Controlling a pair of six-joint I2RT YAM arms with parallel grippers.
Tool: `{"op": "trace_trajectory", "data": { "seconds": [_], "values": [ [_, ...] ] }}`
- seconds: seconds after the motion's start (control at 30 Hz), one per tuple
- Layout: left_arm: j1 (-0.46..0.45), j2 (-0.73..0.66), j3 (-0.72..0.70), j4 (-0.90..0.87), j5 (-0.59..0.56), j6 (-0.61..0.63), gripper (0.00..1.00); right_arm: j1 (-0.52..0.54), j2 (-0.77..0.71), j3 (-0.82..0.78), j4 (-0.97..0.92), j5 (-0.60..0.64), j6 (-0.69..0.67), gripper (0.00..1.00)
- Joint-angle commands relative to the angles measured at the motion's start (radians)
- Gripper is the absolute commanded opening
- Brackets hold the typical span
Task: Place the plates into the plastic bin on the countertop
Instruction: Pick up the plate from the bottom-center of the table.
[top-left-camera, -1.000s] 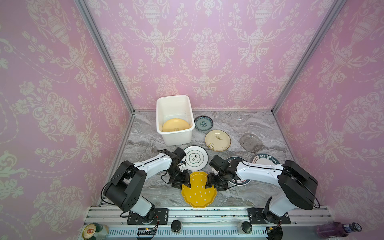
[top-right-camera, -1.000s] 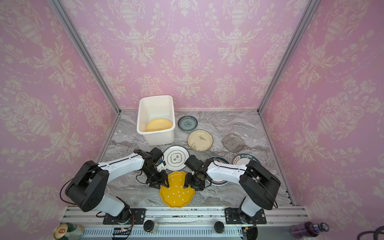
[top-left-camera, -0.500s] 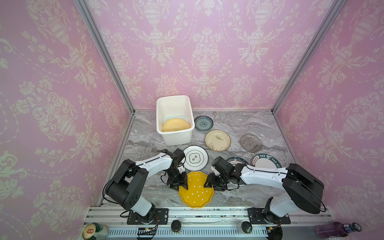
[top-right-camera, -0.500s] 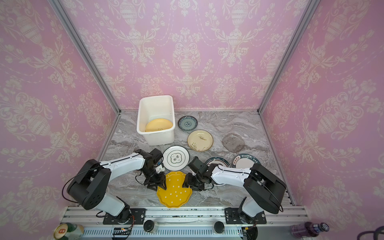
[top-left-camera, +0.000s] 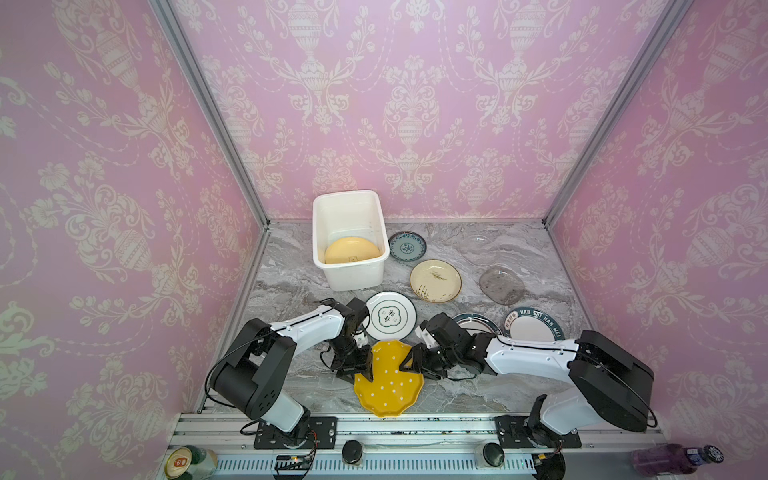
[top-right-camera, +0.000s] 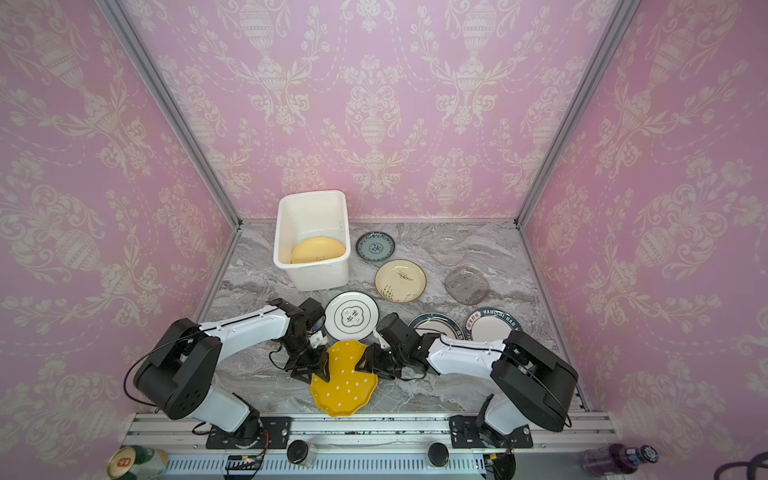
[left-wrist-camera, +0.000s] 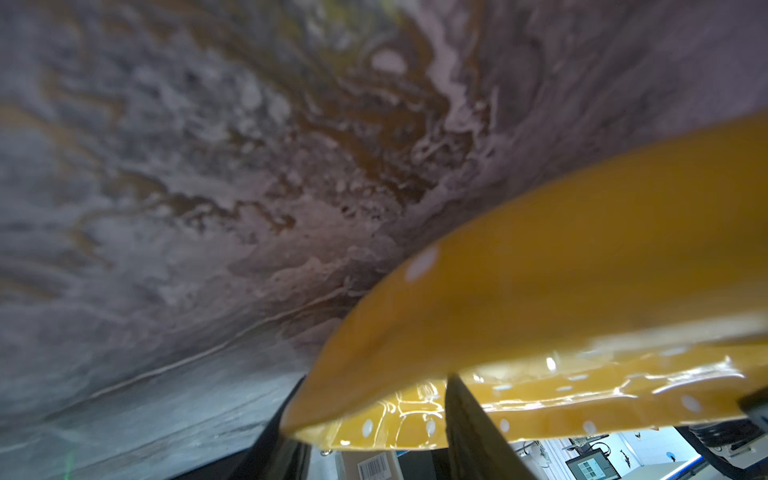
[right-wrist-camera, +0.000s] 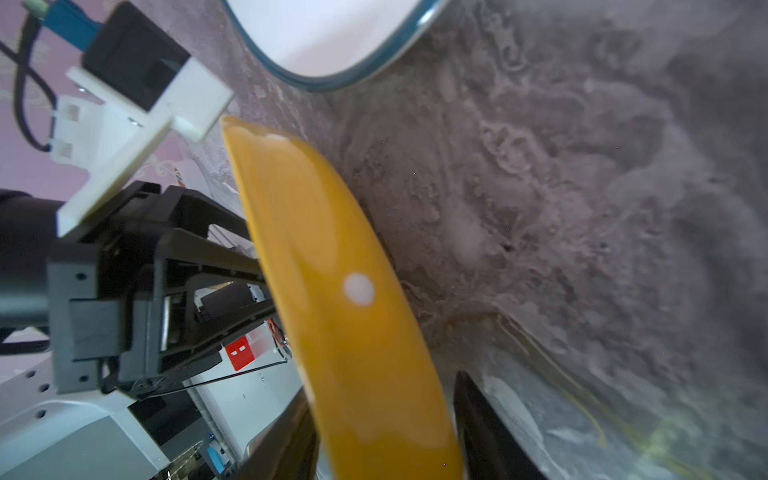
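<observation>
A yellow plate with white dots (top-left-camera: 388, 380) (top-right-camera: 345, 384) hangs tilted just above the front of the countertop (top-left-camera: 291, 291). My left gripper (top-left-camera: 365, 370) (left-wrist-camera: 374, 399) is half open around its left rim, my right gripper (top-left-camera: 409, 362) (right-wrist-camera: 382, 395) around its right rim. In each wrist view the rim sits between the two fingers. The plastic bin (top-left-camera: 357, 276) stands at the back left with a plain yellow plate (top-left-camera: 351, 249) inside. Other plates lie flat: teal patterned (top-left-camera: 407, 246), cream (top-left-camera: 435, 279), smoky glass (top-left-camera: 500, 284), clear glass (top-left-camera: 478, 249), white with dark rim (top-left-camera: 390, 316).
Two more dark-rimmed plates (top-left-camera: 478, 322) (top-left-camera: 534, 328) lie by the right arm, one partly hidden under it. The aluminium rail (top-left-camera: 395, 424) runs along the front, with a can (top-left-camera: 189, 461) and a purple bottle (top-left-camera: 673, 457) beyond it. Pink walls close in three sides.
The right gripper's jaws have narrowed onto the dotted plate's rim. The plate has shifted slightly back and to the left between the two grippers.
</observation>
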Motion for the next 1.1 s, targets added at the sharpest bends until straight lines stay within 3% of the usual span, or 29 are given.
{"op": "trace_trajectory", "data": {
  "seconds": [0.0,0.23,0.6,0.87,1.07],
  "values": [
    [-0.015,-0.009,0.038,0.057,0.136,0.036,0.51,0.02,-0.039,0.03,0.229,-0.066,0.025,0.49],
    [-0.016,-0.012,0.04,0.048,0.132,0.039,0.51,0.019,-0.056,0.036,0.181,-0.043,0.017,0.4],
    [-0.013,-0.036,0.042,0.045,0.118,0.03,0.52,0.018,-0.195,0.02,-0.005,0.082,-0.011,0.15],
    [-0.011,-0.113,0.082,0.041,0.118,0.015,0.68,-0.003,-0.349,0.056,-0.25,0.151,-0.066,0.13],
    [-0.01,-0.245,0.169,0.042,0.069,0.025,0.73,-0.069,-0.548,0.127,-0.475,0.191,-0.109,0.13]
  ]
}}
